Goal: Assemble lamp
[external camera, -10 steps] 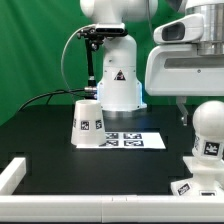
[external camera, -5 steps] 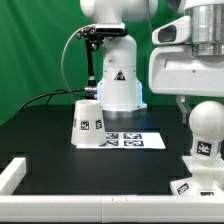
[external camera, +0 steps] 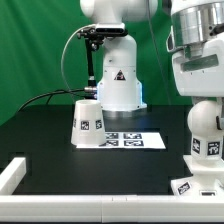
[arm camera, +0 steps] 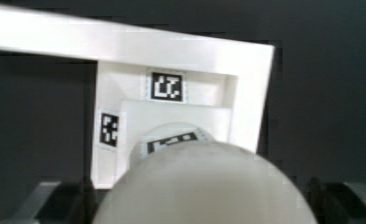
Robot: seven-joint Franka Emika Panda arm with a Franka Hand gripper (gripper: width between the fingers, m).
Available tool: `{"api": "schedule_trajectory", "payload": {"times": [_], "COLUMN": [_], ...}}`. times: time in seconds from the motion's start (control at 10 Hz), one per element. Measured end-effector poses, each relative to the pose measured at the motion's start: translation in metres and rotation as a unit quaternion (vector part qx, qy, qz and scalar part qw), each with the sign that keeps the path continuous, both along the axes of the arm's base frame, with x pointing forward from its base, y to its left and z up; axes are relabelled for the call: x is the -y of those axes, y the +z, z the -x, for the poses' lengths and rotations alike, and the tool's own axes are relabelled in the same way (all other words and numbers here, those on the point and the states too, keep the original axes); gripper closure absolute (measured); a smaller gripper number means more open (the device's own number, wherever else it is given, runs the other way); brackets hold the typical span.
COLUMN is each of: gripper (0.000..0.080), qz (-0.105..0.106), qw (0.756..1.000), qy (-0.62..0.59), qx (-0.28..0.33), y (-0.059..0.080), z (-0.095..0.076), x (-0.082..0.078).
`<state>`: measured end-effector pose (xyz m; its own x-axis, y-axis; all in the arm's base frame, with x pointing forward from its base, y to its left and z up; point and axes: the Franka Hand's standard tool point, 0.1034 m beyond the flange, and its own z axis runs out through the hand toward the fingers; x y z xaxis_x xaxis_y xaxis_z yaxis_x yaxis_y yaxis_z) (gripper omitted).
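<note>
Black and matte, the table [external camera: 40, 150] fills the lower half of the room as I see it, with a green curtain [external camera: 30, 50] hanging behind it. The big white pedestal [external camera: 118, 85] stands at the back, in the middle, and carries a triangle sticker. The robot arm [external camera: 200, 45] is at the exterior view's right, with its white hand low over the parts there. A white rim [external camera: 15, 172] runs along the near edge of the table.

The cone shade [external camera: 87, 122] stands upright on the table, at the exterior view's left of the pedestal and well apart from the arm. Just beside it lies the marker board [external camera: 133, 140], flat, toward the exterior view's right.

The rounded bulb [external camera: 204, 125] is directly under the hand, upright, with a square tag low on its side. The angular base [external camera: 192, 180] sits below it at the table's edge; I cannot tell if the two parts touch.

In the wrist view the bulb [arm camera: 198, 175] is a large pale blur (very near to the lens) between the two dark fingers [arm camera: 55, 195] of the gripper [arm camera: 194, 205]. The jaws stand apart, one on each side of it. I cannot tell whether they press on the bulb. Beyond it the base [arm camera: 162, 110] shows two tags.
</note>
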<state>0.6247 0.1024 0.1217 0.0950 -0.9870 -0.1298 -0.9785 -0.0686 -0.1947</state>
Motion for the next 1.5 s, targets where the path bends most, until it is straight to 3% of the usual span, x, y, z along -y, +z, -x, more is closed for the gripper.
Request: {"api": "schedule_trajectory", "payload": {"times": [0.1,0.2,0.3,0.5,0.8,0.9,1.0,1.1,1.2,1.3,1.4,1.5], "gripper": [0.0226,0.0129,0.0129,0.0102,0.0101,0.0101,0.0101,0.0101,0.0101,0.0101,0.0202,0.0226], "qz": [0.001,0.003,0.006,0.038,0.055,0.076,0.110,0.140,0.149,0.148,0.147,0.147], "qw": [1.000,1.000,1.000,0.971,0.938,0.910,0.858,0.790,0.748,0.752,0.761,0.761], "qy": [0.007,0.013,0.027,0.234,0.340,0.405,0.501,0.595,0.645,0.640,0.630,0.631], "qx": [0.000,0.001,0.002,0.016,0.030,0.036,0.040,0.043,0.047,0.047,0.045,0.045], "y": [-0.0002,-0.0011,-0.0011,-0.0021,-0.0034,-0.0038,-0.0047,-0.0043,-0.0051,-0.0053,-0.0053,-0.0053], "z": [0.0004,0.0006,0.0007,0.0039,0.0053,0.0055,0.0060,0.0048,0.0045,0.0045,0.0045,0.0045], "x": [-0.0006,-0.0005,0.0003,0.0038,0.0045,0.0055,0.0052,0.0057,0.0072,0.0075,0.0075,0.0075]}}
